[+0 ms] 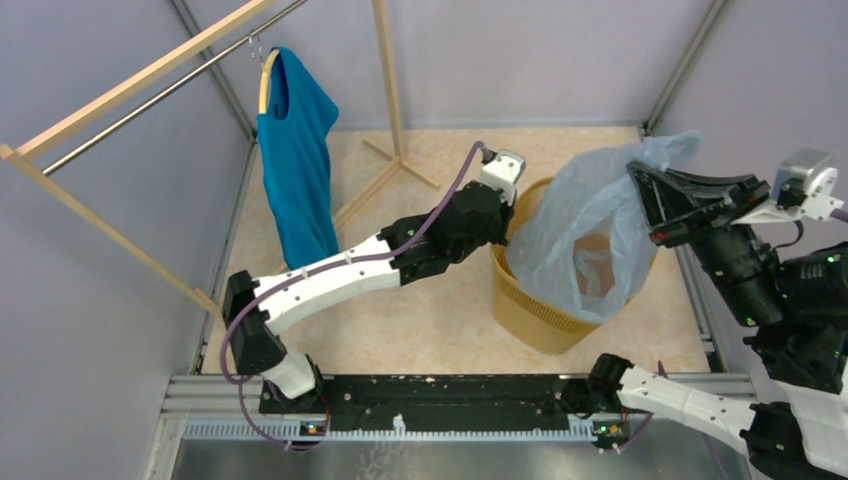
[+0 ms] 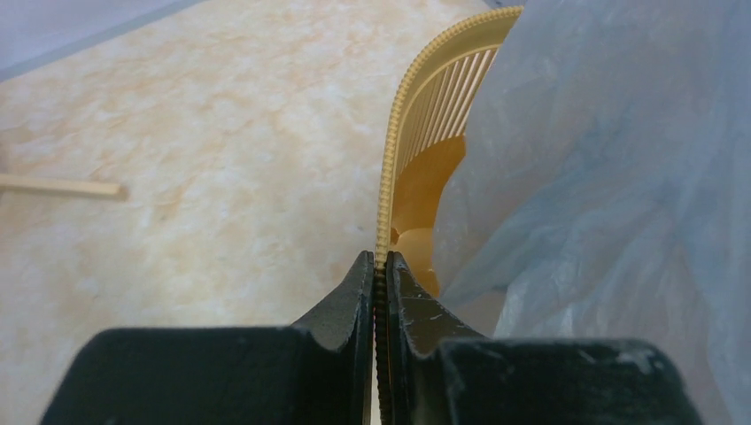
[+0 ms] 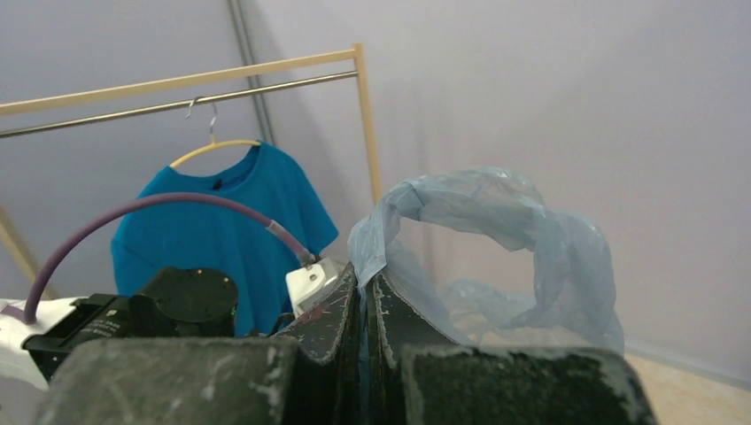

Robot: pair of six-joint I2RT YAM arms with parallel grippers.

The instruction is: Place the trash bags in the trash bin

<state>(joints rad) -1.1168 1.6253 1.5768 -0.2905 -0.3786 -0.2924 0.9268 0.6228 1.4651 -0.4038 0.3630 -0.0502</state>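
Trash bag (image 1: 590, 235) hangs from right tool (image 3: 365, 283); left tool (image 2: 381, 266) pinches trash bin (image 2: 391, 164).

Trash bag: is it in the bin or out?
Partly in. The bag hangs with its lower part inside the yellow bin; the right pincer pinches its top above the rim.

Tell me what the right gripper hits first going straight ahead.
The trash bag it pinches billows just ahead of the right gripper; what it would meet behind that is unclear, as is the depth.
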